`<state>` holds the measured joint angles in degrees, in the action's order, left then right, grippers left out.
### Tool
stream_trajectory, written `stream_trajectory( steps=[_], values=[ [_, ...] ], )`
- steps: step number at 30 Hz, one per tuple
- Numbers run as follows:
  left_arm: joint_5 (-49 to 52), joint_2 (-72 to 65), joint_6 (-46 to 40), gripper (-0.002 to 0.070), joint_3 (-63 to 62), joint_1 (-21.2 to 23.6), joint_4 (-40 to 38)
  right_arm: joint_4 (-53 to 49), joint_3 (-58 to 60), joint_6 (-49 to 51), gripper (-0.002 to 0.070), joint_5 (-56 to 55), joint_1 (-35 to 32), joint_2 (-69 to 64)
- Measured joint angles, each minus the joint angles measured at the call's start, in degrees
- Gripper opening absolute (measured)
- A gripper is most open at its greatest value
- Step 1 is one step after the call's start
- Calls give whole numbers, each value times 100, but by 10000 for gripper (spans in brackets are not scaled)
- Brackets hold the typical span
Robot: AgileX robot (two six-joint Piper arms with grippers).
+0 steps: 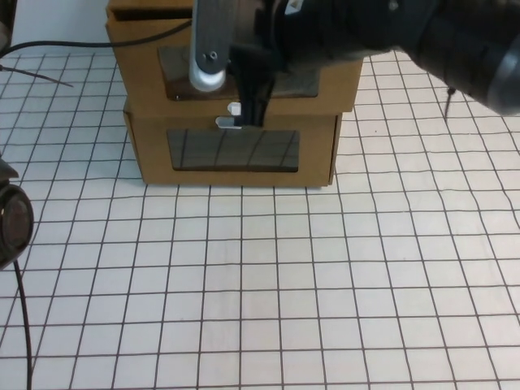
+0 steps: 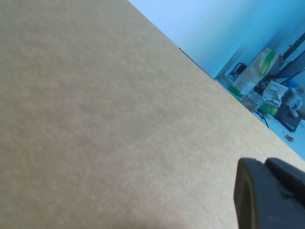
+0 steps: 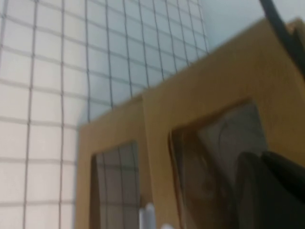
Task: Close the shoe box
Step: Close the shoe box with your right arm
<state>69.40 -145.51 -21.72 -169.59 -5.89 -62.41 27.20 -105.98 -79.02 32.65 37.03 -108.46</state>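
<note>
Shoe box (image 1: 340, 81) is the upper of two stacked cardboard boxes, at the far side of the table (image 1: 268, 284), window (image 1: 175, 71) facing the robot. Its white tab (image 1: 234, 108) sits at the bottom edge of the front, under the window.

The right gripper (image 1: 258, 101) hangs right in front of that face, at or touching the tab; contact isn't resolvable. It's pinched shut: the arm body covers it from above, but the right wrist view catches the dark tips (image 3: 271, 191) together beside the window.

**Key relation:** the box lies straight beyond the right gripper, away from the robot. The front face runs left-right and the drawer slides fore-aft. My read is that the front panel stands a bit proud of the shell, so closing means a straight push away from the robot, square to the face and near mid-width so the drawer doesn't skew.

**Risk:** the lower box (image 1: 150, 154) has its own tab (image 1: 226, 123) just under the gripper, so going in too low hits the wrong box.

The left gripper (image 2: 267, 198) is not identifiable in the high view. Its wrist view shows plain cardboard close up, and I can't say which box or which face. It is also pinched shut. The right arm is the one placed for the push.
</note>
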Motion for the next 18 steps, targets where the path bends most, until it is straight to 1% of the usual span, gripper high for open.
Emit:
stream_trajectory(
  steps=[2,5,8,11,14,18],
  values=[
    [10,0,0,-2,0,13,-52,-239,482,52,-12,-363,0,234],
    [10,-2,11,-2,2,26,-127,-331,1394,77,-12,-1043,0,646],
    [10,-2,19,-2,2,35,-138,-189,2400,77,-12,-1798,0,1051],
    [10,-2,19,-2,2,35,-138,-45,3095,77,-12,-2434,0,1228],
    [10,-2,32,-2,2,35,-138,35,3429,77,-12,-2810,0,1165],
    [10,-2,32,-2,2,35,-138,89,3491,77,-13,-3423,0,943]
  ],
)
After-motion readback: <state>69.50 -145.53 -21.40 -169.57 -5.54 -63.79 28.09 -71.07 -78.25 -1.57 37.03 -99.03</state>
